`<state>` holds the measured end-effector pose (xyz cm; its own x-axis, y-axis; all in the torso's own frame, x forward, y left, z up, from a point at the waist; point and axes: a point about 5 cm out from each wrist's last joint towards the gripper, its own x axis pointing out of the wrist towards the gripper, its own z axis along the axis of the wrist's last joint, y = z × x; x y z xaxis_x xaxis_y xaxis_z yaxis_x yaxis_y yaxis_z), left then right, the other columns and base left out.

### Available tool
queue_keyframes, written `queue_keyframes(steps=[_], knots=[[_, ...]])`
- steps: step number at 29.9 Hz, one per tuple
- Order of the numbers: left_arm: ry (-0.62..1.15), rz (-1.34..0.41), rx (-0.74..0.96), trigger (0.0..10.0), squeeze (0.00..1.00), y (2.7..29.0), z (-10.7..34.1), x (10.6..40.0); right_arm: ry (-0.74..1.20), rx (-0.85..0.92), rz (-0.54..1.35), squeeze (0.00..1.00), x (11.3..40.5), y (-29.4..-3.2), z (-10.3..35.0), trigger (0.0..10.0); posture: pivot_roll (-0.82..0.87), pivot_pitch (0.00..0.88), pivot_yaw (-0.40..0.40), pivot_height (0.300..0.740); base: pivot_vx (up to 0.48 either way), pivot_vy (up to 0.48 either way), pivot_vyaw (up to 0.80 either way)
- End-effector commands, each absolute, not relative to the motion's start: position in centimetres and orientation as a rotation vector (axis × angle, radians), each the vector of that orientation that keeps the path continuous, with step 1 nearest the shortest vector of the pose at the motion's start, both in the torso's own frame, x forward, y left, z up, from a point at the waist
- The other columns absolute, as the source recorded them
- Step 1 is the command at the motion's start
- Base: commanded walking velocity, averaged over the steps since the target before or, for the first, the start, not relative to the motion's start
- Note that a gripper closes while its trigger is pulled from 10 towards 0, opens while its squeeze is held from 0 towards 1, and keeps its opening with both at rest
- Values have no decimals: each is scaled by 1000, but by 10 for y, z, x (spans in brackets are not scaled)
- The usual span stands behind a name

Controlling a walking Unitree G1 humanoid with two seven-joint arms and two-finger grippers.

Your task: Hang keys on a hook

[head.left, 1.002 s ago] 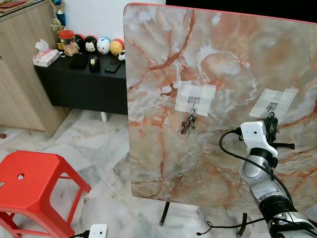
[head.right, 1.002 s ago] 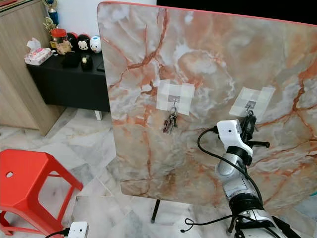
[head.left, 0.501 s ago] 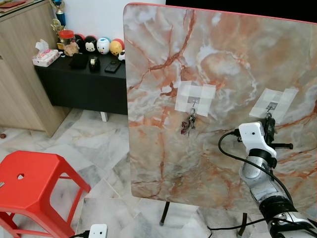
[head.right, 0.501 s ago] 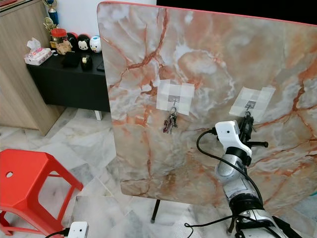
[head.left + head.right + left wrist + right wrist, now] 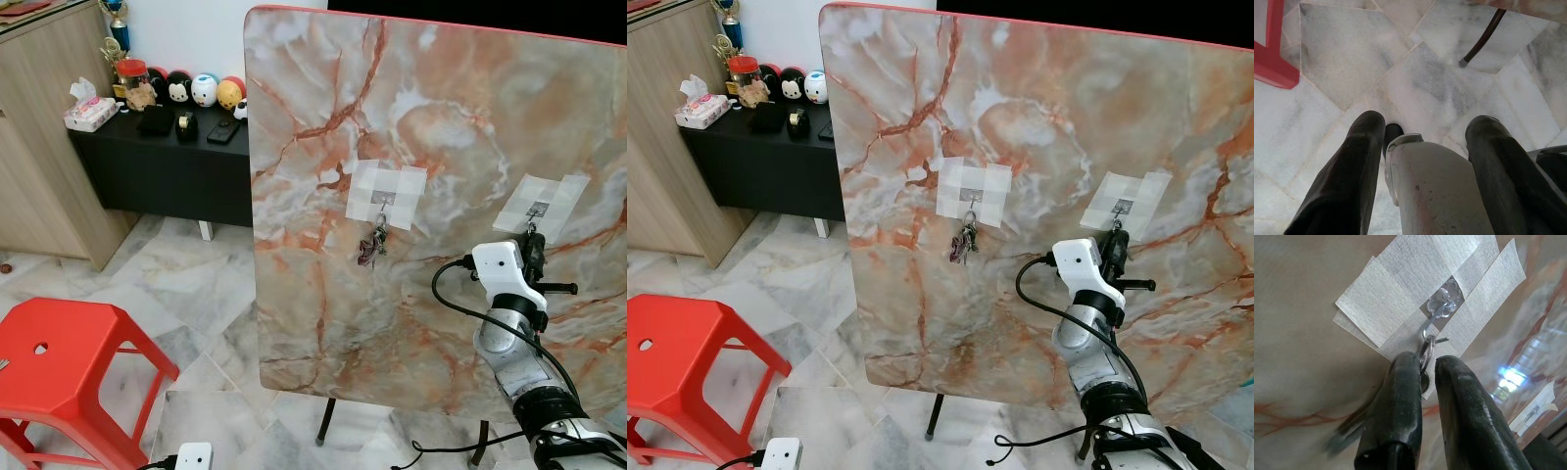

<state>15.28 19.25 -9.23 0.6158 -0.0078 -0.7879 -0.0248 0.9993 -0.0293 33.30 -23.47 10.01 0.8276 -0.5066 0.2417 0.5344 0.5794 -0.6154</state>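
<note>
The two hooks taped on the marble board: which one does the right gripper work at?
The right-hand hook, where the right gripper has let go of a key ring. The other hook already carries keys.

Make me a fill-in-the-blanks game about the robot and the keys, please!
1. The stool on the floor is ____.
2. Each hook is fixed to the marble board with white ____.
3. The ____ gripper has let go of a key ring at the hook.
4. A bunch of keys already hangs from the other hook, to the robot's ____.

Missing words: red; tape; right; left
</note>
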Motion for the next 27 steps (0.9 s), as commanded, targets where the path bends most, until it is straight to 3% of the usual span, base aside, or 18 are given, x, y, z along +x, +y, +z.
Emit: queue_keyframes(steps=[1, 12, 21, 22, 23, 24, 27], knots=[[948, 8, -61, 10000, 0, 189, -97, 144, -43, -725, -620, 1000, 334, -240, 104, 10000, 60, 0, -108, 740, 0, 0, 0], [950, 4, -61, 10000, 0, 187, -97, 144, -55, -702, -617, 1000, 332, -238, 102, 10000, 61, 0, -108, 740, 0, 0, 0], [951, 3, -62, 10000, 0, 187, -98, 142, -149, -550, -446, 996, 320, -216, 96, 10000, 58, 0, -111, 740, 0, 0, 0], [952, 2, -62, 10000, 0, 187, -98, 142, -150, -512, -424, 863, 315, -214, 92, 10000, 60, 0, -112, 740, 0, 0, 0], [952, 2, -62, 10000, 0, 187, -98, 142, -148, -493, -414, 863, 314, -213, 91, 10000, 60, 0, -112, 740, 0, 0, 0], [952, 1, -63, 10000, 0, 187, -98, 142, -145, -487, -394, 0, 310, -211, 87, 10000, 58, 0, -112, 740, 0, 0, 0], [952, 0, -62, 10000, 0, 187, -98, 142, -92, -437, -324, 0, 298, -205, 70, 10000, 58, 0, -114, 740, 0, 0, 0]])
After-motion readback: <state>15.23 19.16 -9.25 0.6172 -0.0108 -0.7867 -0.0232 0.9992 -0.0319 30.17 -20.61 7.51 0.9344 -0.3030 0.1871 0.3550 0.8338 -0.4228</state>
